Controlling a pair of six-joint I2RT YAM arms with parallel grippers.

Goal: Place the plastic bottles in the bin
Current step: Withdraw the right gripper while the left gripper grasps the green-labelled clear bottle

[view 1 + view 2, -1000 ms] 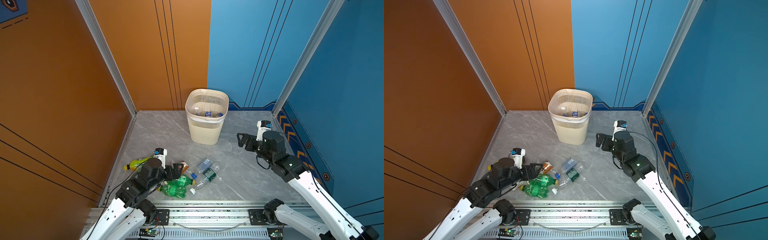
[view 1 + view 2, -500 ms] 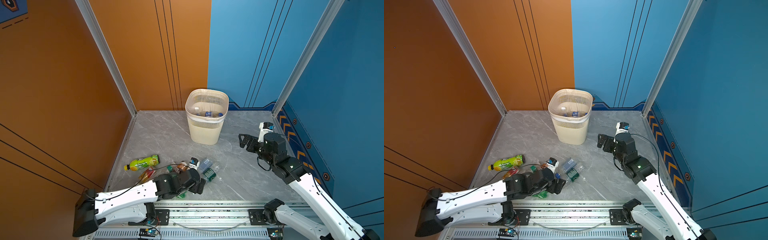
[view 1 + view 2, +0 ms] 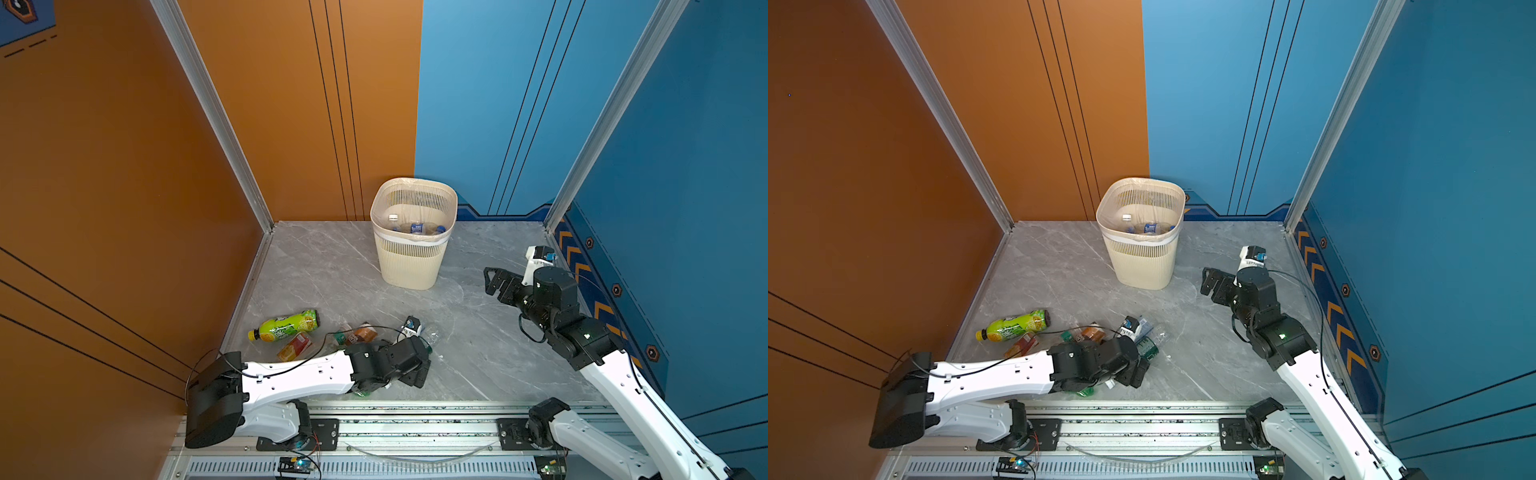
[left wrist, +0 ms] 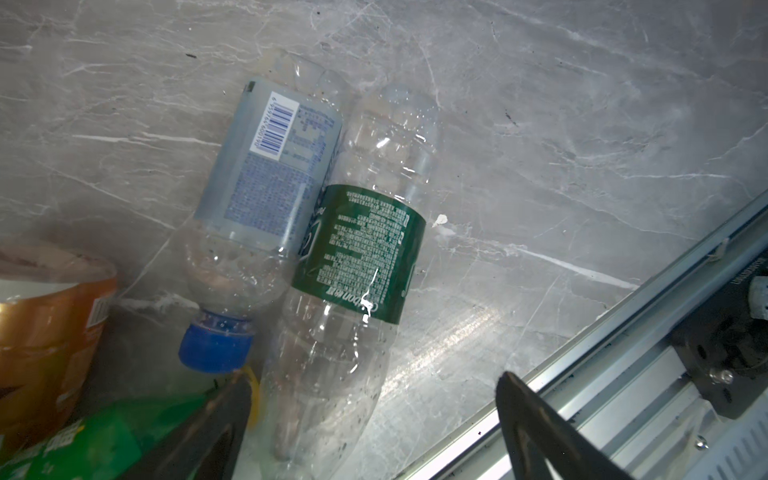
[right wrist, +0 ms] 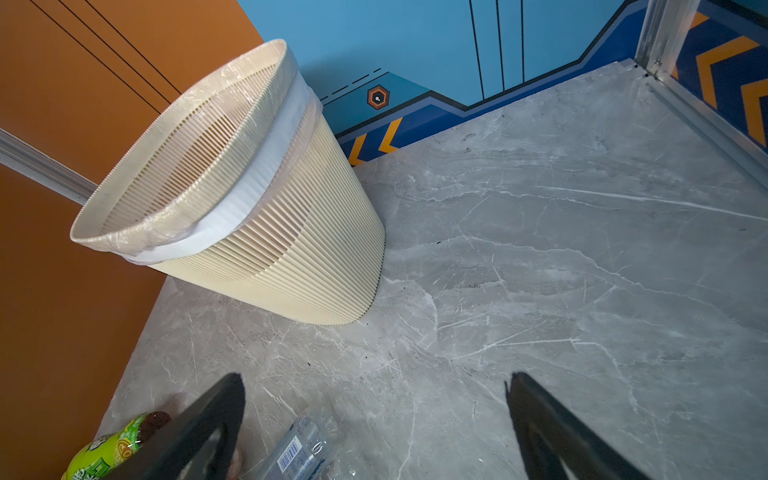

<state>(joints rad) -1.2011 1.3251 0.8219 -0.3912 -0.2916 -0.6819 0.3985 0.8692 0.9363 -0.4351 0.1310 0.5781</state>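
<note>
Grey marble tabletop point(image 3: 332, 270) is taking up the lower half of both top views. The bin point(image 3: 411, 266) is standing upright just above frame centre, liner folded over the rim. Some of the plastic bottles point(image 3: 417, 227) are already lying inside it. The others are lying in a loose pile at lower centre-left, well apart from the bin. The yellow-green bottle point(image 3: 286, 326) is at the pile's left edge.

Left arm point(image 3: 299, 374) is stretching low along the bottom of frame. The left gripper point(image 3: 415, 370) is sitting at the pile's right end, jaws spread wide, gripping nothing. The right gripper point(image 3: 496, 282) is hanging at right of centre, off the tabletop, also spread and empty, facing the bin.

In the left wrist view, the green-labelled clear bottle point(image 4: 357, 257) is lying flat with its neck end running in between the two fingers point(image 4: 216, 419). The blue-capped bottle point(image 4: 266, 183) is touching it side by side. A green bottle point(image 4: 104, 436) and an orange-labelled bottle point(image 4: 45, 332) are crowding one finger. The aluminium rail point(image 4: 623, 395) is lying near the other finger.

Step looks like reaching for the green-labelled clear bottle.
- **Line-up:** centre the jaws across its body so it sits squarely between the pads.
- **Neighbours:** slip the near finger between it and the blue-capped bottle so that one isn't getting pinched too.
- **Rail:** keep the outer finger clear of the rail.
- **Closing:** the walls look thin and crushable, so close gently and lift straight up before swinging to the bin.
</note>
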